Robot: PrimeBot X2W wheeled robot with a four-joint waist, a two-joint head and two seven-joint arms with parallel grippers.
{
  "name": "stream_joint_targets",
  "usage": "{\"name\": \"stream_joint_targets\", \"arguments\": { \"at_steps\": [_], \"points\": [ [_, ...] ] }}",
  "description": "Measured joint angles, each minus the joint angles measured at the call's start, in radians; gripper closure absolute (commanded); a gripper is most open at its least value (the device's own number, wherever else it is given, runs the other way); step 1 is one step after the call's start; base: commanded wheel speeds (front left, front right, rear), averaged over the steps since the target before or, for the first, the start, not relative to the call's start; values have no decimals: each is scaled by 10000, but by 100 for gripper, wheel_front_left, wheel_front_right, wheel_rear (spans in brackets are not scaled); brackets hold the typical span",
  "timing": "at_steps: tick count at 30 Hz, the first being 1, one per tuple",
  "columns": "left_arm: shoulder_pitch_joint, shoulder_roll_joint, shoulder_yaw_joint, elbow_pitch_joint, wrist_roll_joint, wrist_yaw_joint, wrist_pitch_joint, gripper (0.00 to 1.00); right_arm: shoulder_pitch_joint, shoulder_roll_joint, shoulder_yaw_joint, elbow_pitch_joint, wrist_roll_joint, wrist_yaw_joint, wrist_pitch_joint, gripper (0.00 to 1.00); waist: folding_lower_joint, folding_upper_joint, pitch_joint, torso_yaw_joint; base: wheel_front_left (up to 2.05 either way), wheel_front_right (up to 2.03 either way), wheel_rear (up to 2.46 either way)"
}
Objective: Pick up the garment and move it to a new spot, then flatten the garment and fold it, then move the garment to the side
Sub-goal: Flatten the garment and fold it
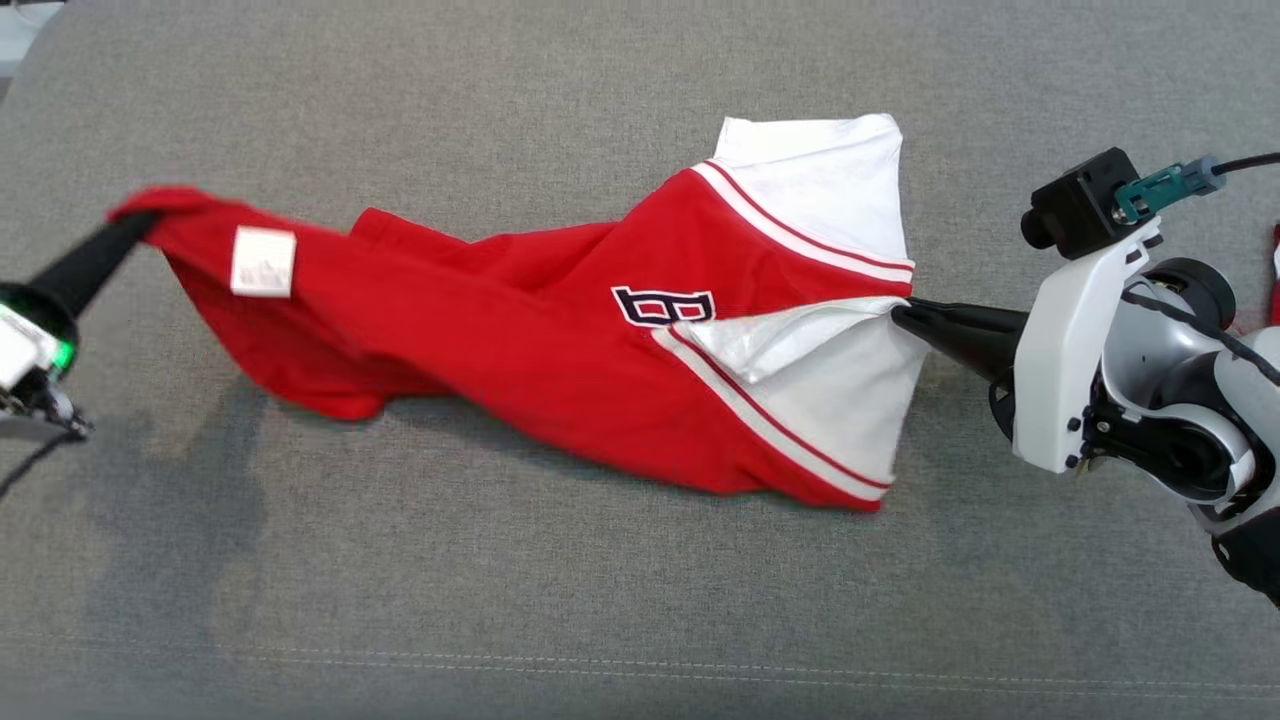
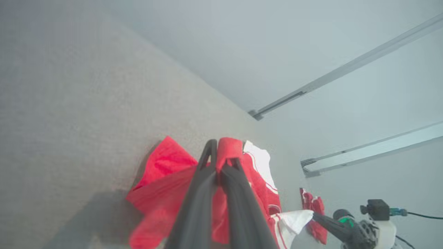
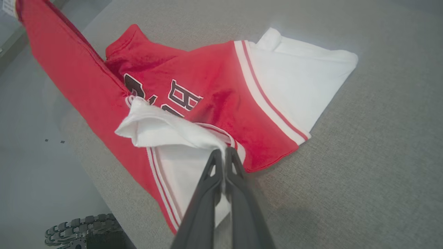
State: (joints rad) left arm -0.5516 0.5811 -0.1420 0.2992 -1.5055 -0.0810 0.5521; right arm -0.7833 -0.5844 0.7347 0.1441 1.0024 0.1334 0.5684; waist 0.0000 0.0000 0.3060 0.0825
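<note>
Below, grey woven surface [image 1: 640, 90] (seam [image 1: 640, 665] stitched) bears garment [image 1: 520, 340].

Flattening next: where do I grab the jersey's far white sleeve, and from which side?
Take the far white sleeve at its outer cuff edge, approaching low from the robot's right. It lies flat on the grey fabric with that edge free; its other end joins the red body. The right gripper, shut on the near sleeve, is closest.
</note>
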Motion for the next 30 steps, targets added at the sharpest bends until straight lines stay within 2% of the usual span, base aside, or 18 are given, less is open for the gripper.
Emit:
{"name": "stream_joint_targets", "arguments": {
  "at_steps": [3,7,10,13,16,20,23,27,30],
  "points": [
    [-323,98,182,-35,111,-77,-205,100,178,36,144,84,15,0,-161,100,0,0,-212,37,0,0,0],
    [471,431,-748,132,222,151,1258,100,371,59,276,293,121,0,-163,100,0,0,-537,101,0,0,0],
    [1403,468,-1162,13,-366,606,2575,100,390,48,357,314,224,0,-167,100,0,0,-777,151,0,0,0],
    [2178,826,-1475,-326,-957,1220,3856,100,513,15,466,316,366,0,-167,100,0,0,-1004,205,0,0,0],
    [2743,777,-1122,-913,-2207,1751,4474,100,652,-27,510,359,472,0,-176,100,0,0,-1233,265,0,0,0],
    [3011,188,-290,-1893,-3634,2092,4529,100,802,-81,558,401,608,0,-265,100,0,0,-1546,333,0,0,0],
    [3039,-380,662,-2456,-4560,2224,4015,100,854,-105,573,426,639,0,-360,100,0,0,-1764,354,0,0,0],
    [2976,-993,1927,-2564,-4957,1755,2759,100,1011,-113,677,579,709,0,-470,100,0,0,-2028,339,0,0,0],
    [2966,-1151,2228,-2410,-4953,1626,2387,100,1018,-111,744,606,729,0,-502,100,0,0,-2145,313,0,0,0]
  ]
}}
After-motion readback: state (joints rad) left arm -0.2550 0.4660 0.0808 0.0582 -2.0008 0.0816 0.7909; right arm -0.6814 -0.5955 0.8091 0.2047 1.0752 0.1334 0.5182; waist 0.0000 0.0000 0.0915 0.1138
